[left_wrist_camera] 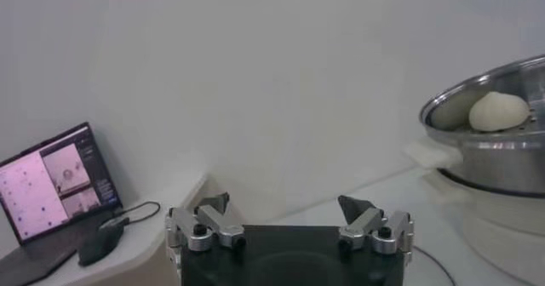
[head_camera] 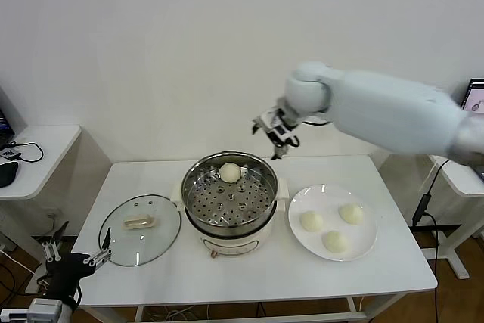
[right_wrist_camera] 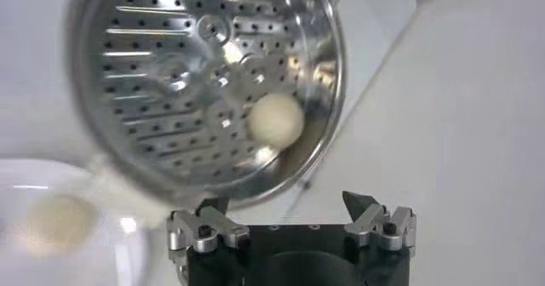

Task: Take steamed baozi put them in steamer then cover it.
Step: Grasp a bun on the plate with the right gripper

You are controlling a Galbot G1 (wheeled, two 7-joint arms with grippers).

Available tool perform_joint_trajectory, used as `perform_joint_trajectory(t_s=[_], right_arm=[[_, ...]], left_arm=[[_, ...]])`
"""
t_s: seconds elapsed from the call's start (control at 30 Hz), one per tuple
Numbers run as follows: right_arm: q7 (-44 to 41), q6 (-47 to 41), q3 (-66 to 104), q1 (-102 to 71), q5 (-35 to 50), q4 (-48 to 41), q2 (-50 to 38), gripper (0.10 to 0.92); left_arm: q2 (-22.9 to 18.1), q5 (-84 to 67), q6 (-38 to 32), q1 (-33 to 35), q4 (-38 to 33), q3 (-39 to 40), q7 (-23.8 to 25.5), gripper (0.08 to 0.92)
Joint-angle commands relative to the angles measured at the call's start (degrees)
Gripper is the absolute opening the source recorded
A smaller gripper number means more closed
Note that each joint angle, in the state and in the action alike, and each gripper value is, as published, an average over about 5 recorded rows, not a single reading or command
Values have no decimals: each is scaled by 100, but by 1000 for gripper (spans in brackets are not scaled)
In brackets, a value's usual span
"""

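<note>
- Overhead, from the head view: the right claw [head_camera: 275, 132] hangs above and just behind the steamer [head_camera: 229, 194], its arm reaching in from the right. At this distance its fingers are small but visibly spread open. One baozi [head_camera: 230, 172] lies on the perforated tray at the far side, just below the claw. Three baozi [head_camera: 333, 226] sit on the plate [head_camera: 364, 243], nearer the robot and to the claw's right. The cover [head_camera: 141, 230] lies flat on the table [head_camera: 265, 277], left of the steamer. The left claw [head_camera: 76, 256] is parked low off the table's front-left corner, partly cut off by the frame edge.
- Left wrist view: the left claw [left_wrist_camera: 289, 215] has its jaws spread wide with nothing between them. Ahead and to one side, the steamer [left_wrist_camera: 494, 147] is cropped, with one baozi [left_wrist_camera: 498, 111] showing over its rim.
- Right wrist view: the right claw [right_wrist_camera: 291, 211] is wide open and empty. Below it are the steamer [right_wrist_camera: 204, 83] and the baozi [right_wrist_camera: 275, 121] near the rim. A blurred baozi [right_wrist_camera: 55, 221] lies on the plate [right_wrist_camera: 128, 254], which is cut off.
</note>
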Motion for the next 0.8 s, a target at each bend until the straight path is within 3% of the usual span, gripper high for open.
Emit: perform_joint_trajectory(t_s=[0.03, 0.37, 0.8], right_arm=[[-96, -723, 93, -189, 292, 983, -1632, 823], [-88, -541, 734, -1677, -407, 983, -2130, 823], [-32, -389, 1470, -3055, -1184, -77, -1133, 823]], left_arm=[[59, -18, 4, 4, -40, -7, 3, 823], [47, -18, 15, 1, 26, -60, 7, 823], [-30, 1, 8, 66, 127, -96, 8, 823]])
